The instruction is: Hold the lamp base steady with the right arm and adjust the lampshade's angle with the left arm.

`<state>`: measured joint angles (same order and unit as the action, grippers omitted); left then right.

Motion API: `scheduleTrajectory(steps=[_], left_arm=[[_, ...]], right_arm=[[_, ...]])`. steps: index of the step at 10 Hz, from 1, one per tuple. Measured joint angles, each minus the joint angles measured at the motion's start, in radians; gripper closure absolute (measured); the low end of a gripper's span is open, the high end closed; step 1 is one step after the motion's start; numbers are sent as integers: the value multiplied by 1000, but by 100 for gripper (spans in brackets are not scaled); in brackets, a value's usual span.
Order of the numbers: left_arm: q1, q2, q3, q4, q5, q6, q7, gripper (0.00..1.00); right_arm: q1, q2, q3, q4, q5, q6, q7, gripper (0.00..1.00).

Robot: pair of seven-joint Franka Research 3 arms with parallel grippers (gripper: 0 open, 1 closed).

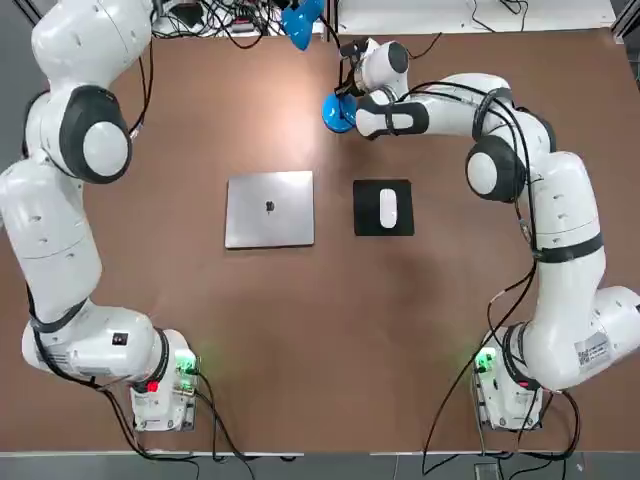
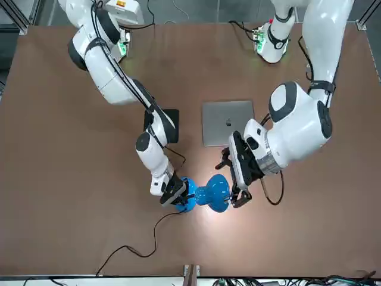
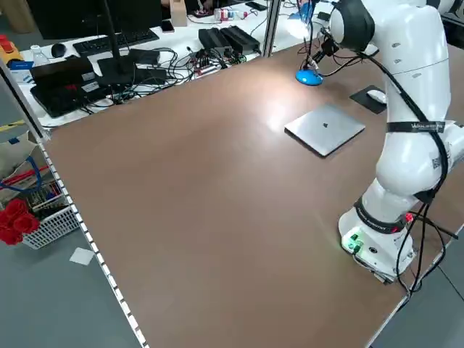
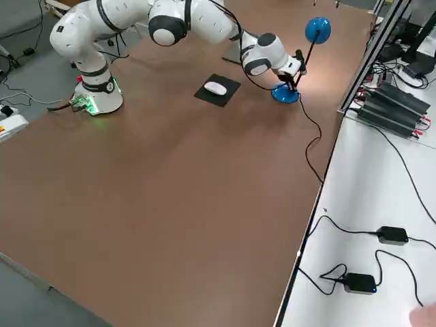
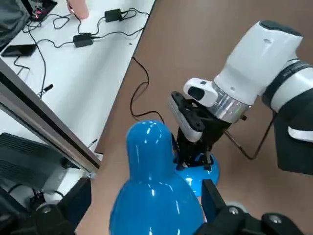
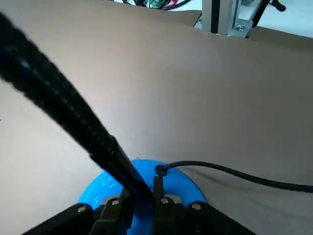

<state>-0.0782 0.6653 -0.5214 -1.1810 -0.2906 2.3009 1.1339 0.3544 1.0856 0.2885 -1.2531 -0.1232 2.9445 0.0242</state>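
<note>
Left arm (image 1: 100, 220): based near the robot-side edge of the tabletop (image 1: 270, 350), toward its left corner; reaches over to the far edge.

Left gripper (image 5: 145, 203): up above the table by the far edge, fingers spread wide, one to either side of the lampshade (image 5: 156, 200). Whether either finger touches it, cannot tell.

Closed silver laptop (image 1: 270, 210): flat, left of the tabletop's middle, lid up.

Lampshade: raised above the tabletop near the far edge, just left of the lamp base (image 1: 339, 112). Narrow end toward the base side, flared end toward the left gripper.

Lamp base: flat on the tabletop close to the far edge, black gooseneck (image 6: 73, 103) rising from it on a slant. Black cord (image 2: 156, 232) runs from it to the far edge.

Right gripper (image 6: 142, 193): low over the base, fingers pinched in on the bottom of the gooseneck.

White mouse (image 1: 388, 208) on black mouse pad (image 1: 366, 222): right of the laptop, apart from it, between the base and the robot-side edge.

Right arm (image 1: 565, 230): based at the robot-side edge, toward the right corner, bent inward to the lamp.
</note>
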Motion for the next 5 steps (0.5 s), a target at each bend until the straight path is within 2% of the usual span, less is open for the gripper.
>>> scheduleTrajectory(steps=[2, 5], left_arm=[[-19, 30, 0, 9, -7, 63, 0, 0], [-32, 75, -1, 34, -72, 83, 0, 1]], right_arm=[[1, 0, -2, 0, 0, 2, -1, 79], [10, 1, -14, 0, 0, 10, -2, 79]])
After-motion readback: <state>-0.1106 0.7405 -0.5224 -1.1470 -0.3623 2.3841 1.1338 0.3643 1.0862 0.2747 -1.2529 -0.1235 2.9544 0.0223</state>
